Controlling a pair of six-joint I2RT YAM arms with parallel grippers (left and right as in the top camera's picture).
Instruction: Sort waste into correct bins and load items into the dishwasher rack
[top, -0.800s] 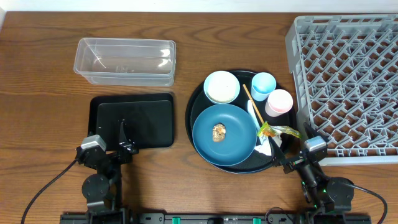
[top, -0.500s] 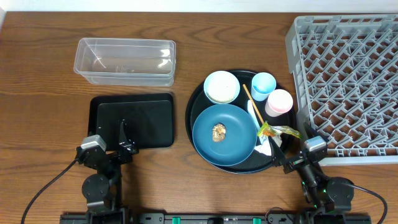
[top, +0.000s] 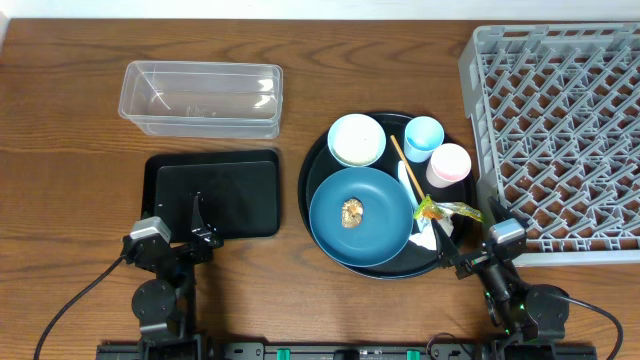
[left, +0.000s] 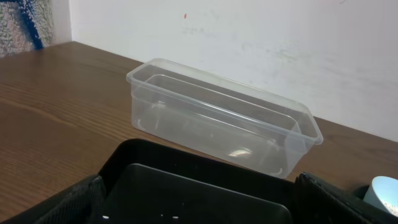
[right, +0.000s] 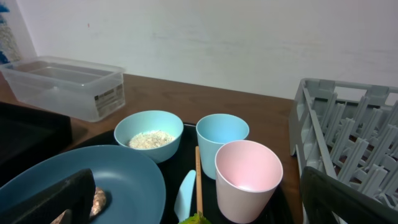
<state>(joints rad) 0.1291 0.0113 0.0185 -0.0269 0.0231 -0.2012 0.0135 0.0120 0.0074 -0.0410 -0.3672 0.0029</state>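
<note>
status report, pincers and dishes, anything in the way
Left pincer and right pincer open, empty. Blue plate, bowl, light-blue cup, pink cup on round tray; nothing in rack. Wooden stick beside the cups.

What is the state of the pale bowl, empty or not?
Not empty. In the right wrist view the pale bowl stands upright, with loose white rice grains covering its bottom.

The rack (top: 540, 40) ran past the overhead view's right edge. The right wrist view's bottom edge cut off the wrapper (right: 194, 219) and plate (right: 124, 180).
</note>
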